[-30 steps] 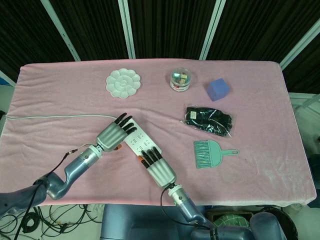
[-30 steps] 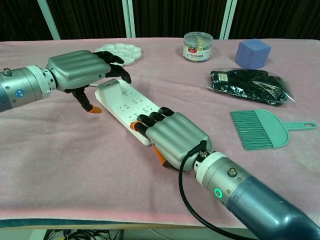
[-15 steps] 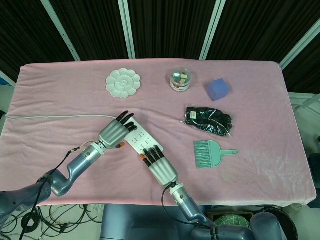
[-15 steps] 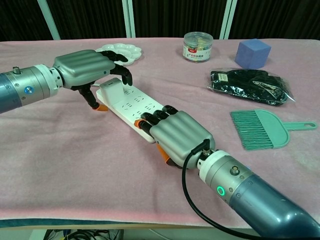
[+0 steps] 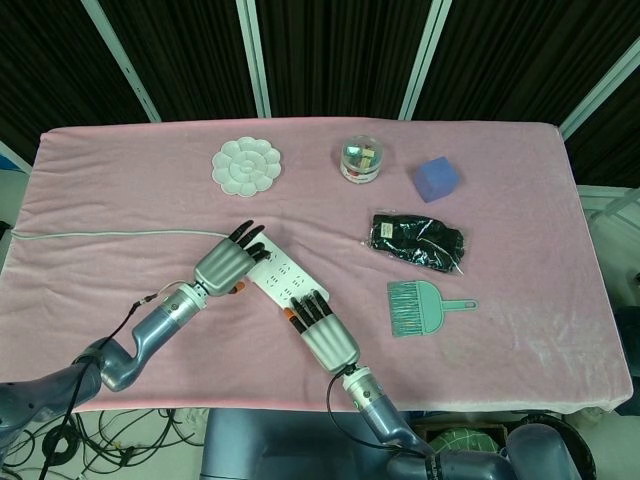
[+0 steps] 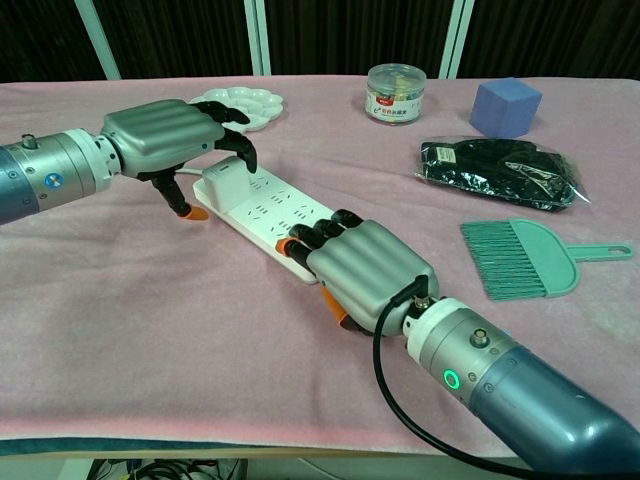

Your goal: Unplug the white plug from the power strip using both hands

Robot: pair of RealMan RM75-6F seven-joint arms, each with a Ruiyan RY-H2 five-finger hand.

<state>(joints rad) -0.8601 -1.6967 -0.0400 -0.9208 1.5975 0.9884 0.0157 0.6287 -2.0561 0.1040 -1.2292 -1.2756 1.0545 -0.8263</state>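
Note:
A white power strip (image 5: 283, 280) (image 6: 272, 212) lies diagonally on the pink cloth. The white plug (image 6: 228, 181) sits in its far end. My left hand (image 5: 227, 262) (image 6: 165, 135) hangs over that end, its fingers curved down past the plug. Its thumb points down at the cloth beside the strip, and no firm grip on the plug shows. My right hand (image 5: 322, 334) (image 6: 365, 271) lies flat on the strip's near end with fingertips (image 6: 318, 233) pressing on it. In the head view the left hand hides the plug.
A grey cable (image 5: 110, 233) runs left from the strip to the table edge. At the back stand a white palette (image 5: 246, 165), a clear jar (image 5: 361, 160) and a blue cube (image 5: 436, 178). A bag of black gloves (image 5: 418, 240) and a teal dustpan brush (image 5: 420, 305) lie at the right.
The strip has slid a little to the right under the right hand. The left hand has followed and now has its fingers curved over the plug.

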